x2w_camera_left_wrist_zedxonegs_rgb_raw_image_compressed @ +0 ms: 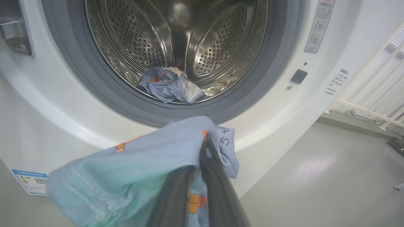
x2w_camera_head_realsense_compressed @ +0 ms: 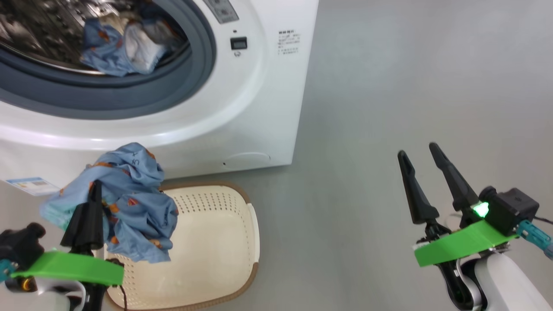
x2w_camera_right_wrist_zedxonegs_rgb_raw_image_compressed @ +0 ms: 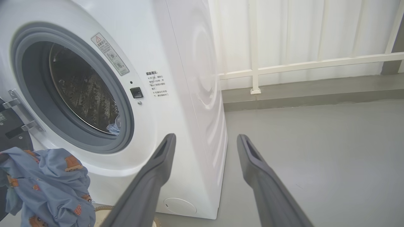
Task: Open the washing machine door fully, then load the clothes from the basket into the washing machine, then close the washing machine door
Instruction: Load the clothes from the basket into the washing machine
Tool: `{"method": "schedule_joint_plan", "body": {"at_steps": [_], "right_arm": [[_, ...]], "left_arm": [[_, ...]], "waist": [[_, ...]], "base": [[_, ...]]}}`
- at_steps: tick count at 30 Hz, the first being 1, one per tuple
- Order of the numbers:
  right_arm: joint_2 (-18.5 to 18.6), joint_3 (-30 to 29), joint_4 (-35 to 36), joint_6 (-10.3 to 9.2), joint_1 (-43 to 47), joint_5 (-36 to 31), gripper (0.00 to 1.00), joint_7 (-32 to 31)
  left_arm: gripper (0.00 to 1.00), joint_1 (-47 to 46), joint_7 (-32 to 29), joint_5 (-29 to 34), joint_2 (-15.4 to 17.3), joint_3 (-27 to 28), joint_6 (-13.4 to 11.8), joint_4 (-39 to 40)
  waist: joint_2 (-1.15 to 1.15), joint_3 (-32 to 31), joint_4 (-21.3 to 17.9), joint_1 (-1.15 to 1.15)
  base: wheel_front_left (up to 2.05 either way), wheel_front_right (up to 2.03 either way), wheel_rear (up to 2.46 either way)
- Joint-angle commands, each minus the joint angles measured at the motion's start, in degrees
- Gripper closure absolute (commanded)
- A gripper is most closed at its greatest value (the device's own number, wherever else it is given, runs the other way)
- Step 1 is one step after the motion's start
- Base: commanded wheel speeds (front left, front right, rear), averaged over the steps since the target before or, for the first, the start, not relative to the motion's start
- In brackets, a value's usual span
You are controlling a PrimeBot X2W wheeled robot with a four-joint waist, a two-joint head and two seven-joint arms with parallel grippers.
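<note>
The washing machine (x2w_camera_head_realsense_compressed: 242, 108) stands with its mouth uncovered. A bundle of the clothes (x2w_camera_head_realsense_compressed: 119, 47) lies in the steel drum (x2w_camera_left_wrist_zedxonegs_rgb_raw_image_compressed: 221, 41), also seen as clothes in the drum (x2w_camera_left_wrist_zedxonegs_rgb_raw_image_compressed: 172, 85). Of the washing machine door I see just the metal hinge (x2w_camera_right_wrist_zedxonegs_rgb_raw_image_compressed: 19, 107) and a dark edge at the left. My left gripper (x2w_camera_head_realsense_compressed: 96, 185) is shut on another light blue bear-print garment (x2w_camera_head_realsense_compressed: 134, 203), held above the left side of the cream basket (x2w_camera_head_realsense_compressed: 220, 242) and below the drum opening; the garment (x2w_camera_left_wrist_zedxonegs_rgb_raw_image_compressed: 135, 170) drapes over the fingertips (x2w_camera_left_wrist_zedxonegs_rgb_raw_image_compressed: 208, 148). My right gripper (x2w_camera_head_realsense_compressed: 417, 150) hovers open over the floor to the right, holding nothing.
Grey floor (x2w_camera_head_realsense_compressed: 389, 86) stretches right of the machine. A white railing (x2w_camera_right_wrist_zedxonegs_rgb_raw_image_compressed: 284, 64) runs along the wall behind it. A blue label (x2w_camera_head_realsense_compressed: 30, 185) and a round service flap (x2w_camera_head_realsense_compressed: 246, 157) sit low on the machine's front.
</note>
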State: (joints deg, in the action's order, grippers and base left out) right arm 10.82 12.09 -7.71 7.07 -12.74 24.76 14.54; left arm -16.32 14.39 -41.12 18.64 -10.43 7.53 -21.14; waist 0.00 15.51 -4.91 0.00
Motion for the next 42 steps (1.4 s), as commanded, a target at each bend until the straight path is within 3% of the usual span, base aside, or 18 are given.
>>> {"method": "schedule_joint_plan", "body": {"at_steps": [1,23,42], "right_arm": [[0.7,0.3,1.2,0.42,1.3,0.5,0.00,0.5],[1.9,-1.3,1.4,0.42,6.5,1.2,0.00,0.5],[1.9,-1.4,2.0,0.42,6.9,1.1,0.00,0.5]], "left_arm": [[1.00,0.7,0.6,1.3,1.5,2.8,0.0,2.5],[1.00,14.3,0.6,10.9,-1.8,13.0,0.0,18.1],[1.00,16.0,0.6,11.6,-3.4,15.4,0.0,19.9]], "waist": [[0.00,-2.1,0.8,0.00],[0.00,-7.5,1.6,0.00],[0.00,-6.2,1.4,0.00]], "base": [[0.00,0.00,0.00],[0.00,0.00,0.00],[0.00,0.00,0.00]]}}
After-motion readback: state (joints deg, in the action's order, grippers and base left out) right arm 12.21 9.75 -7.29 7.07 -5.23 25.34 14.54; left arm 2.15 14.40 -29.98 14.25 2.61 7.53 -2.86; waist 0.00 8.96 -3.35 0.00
